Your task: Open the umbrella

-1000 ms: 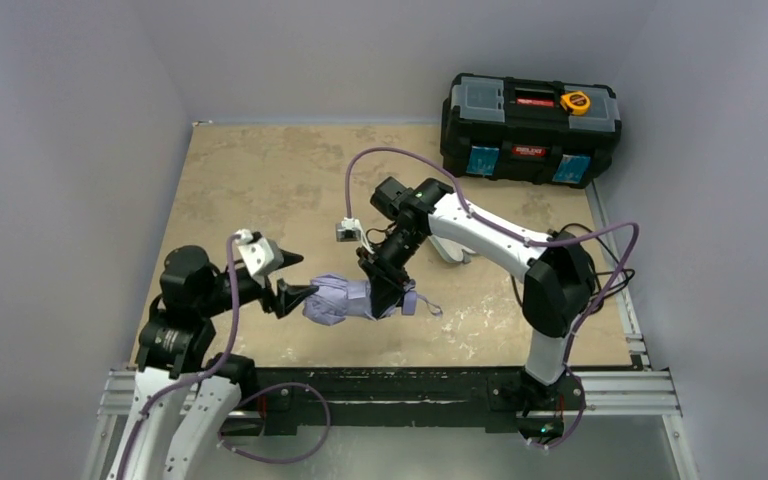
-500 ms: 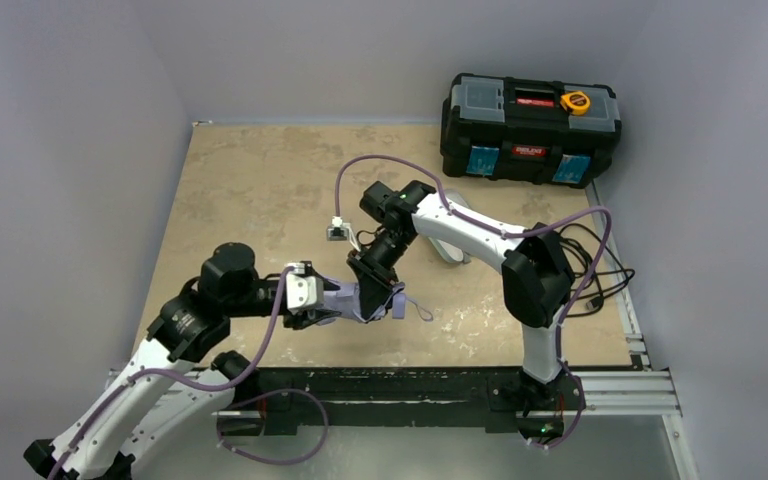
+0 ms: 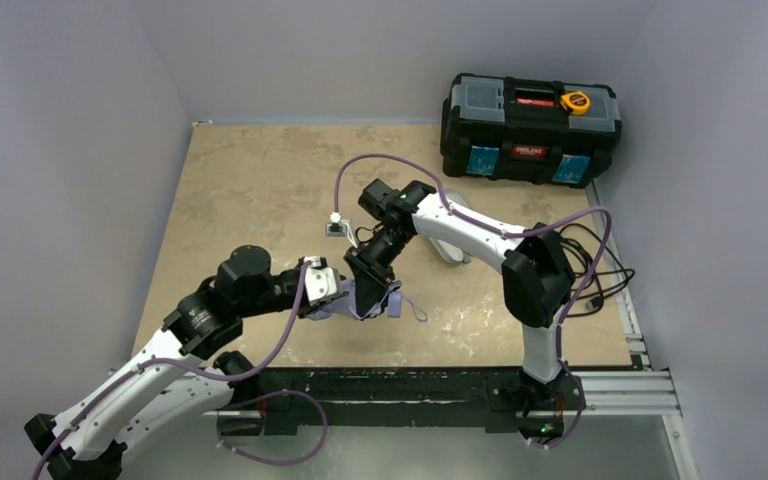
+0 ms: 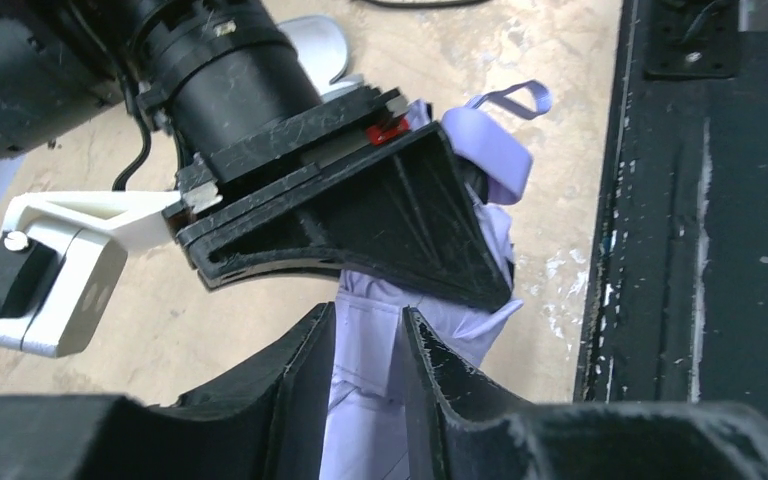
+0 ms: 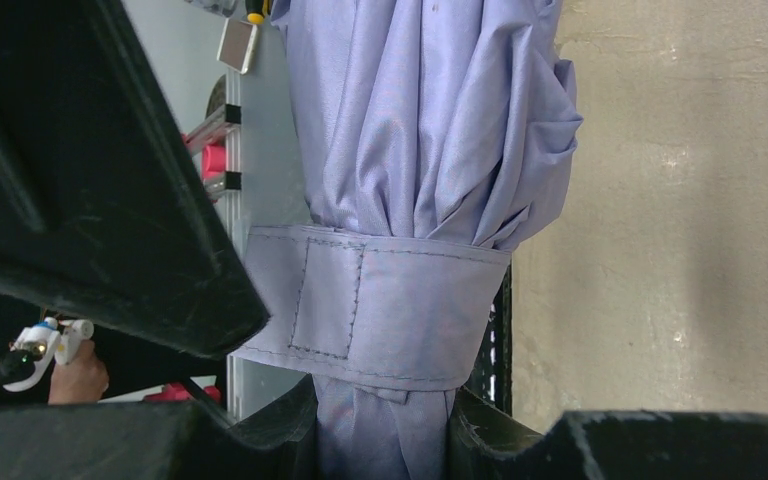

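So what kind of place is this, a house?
Probably a robot test lab, not a house: the left arm and right arm are bolted to a metal rail, plain walls box in the table, and there's a black toolbox.

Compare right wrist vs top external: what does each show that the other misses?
Only right wrist: the closure strap wrapped around the folded umbrella, its stitched tab lying flat on the band, with the canopy folds bunching above it.
Only top external: the black toolbox at the far right corner of the table, a yellow tape measure on its lid, and both arms from base to wrist.
Both: the lavender umbrella, folded shut, clamped in the jaws of the right gripper over the tan tabletop.
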You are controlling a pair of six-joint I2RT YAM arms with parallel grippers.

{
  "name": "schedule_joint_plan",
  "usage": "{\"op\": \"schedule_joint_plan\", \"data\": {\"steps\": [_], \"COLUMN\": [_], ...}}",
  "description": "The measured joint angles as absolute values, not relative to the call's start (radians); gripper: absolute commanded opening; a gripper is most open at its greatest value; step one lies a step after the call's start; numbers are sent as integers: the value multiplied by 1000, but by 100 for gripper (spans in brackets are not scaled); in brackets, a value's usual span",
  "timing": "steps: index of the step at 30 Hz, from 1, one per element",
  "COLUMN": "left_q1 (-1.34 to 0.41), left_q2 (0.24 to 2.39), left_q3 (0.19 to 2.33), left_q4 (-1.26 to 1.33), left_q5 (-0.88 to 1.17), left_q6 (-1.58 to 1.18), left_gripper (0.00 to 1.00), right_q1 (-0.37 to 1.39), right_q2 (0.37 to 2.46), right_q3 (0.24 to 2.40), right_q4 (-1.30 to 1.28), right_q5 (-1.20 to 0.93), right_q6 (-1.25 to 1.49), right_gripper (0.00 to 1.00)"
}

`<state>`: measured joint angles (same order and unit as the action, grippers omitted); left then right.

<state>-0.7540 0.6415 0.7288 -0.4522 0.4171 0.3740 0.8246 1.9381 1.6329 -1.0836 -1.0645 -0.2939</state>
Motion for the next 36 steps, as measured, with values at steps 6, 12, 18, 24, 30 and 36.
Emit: {"op": "schedule_joint_plan", "data": {"steps": [6, 12, 18, 24, 30, 36], "left_q1": [-754, -756, -756, -758, -699, -520], "left_q2": [642, 640, 657, 645, 612, 657], "left_q3": [694, 680, 680, 676, 667, 674], "left_q4": [-436, -419, -411, -416, -379, -349], "left_q5": [355, 348, 348, 386, 434, 487], "left_q6": [377, 375, 373, 365, 267, 28], "left_gripper": [14, 15, 1, 0, 0, 0], "right_q1": [825, 830, 845, 847, 850, 836], "right_q2": [1932, 1928, 1928, 1915, 1872, 1869], "right_q3": [1632, 1632, 1635, 1631, 1628, 1628], "right_q4": [-1087, -1088, -1098, -1103, -1108, -1132], "right_q5": [-1060, -1035, -1011, -989, -976, -941], "right_q6": [-320, -339, -360, -383, -453, -581], "right_gripper": [0, 0, 0, 0, 0, 0]}}
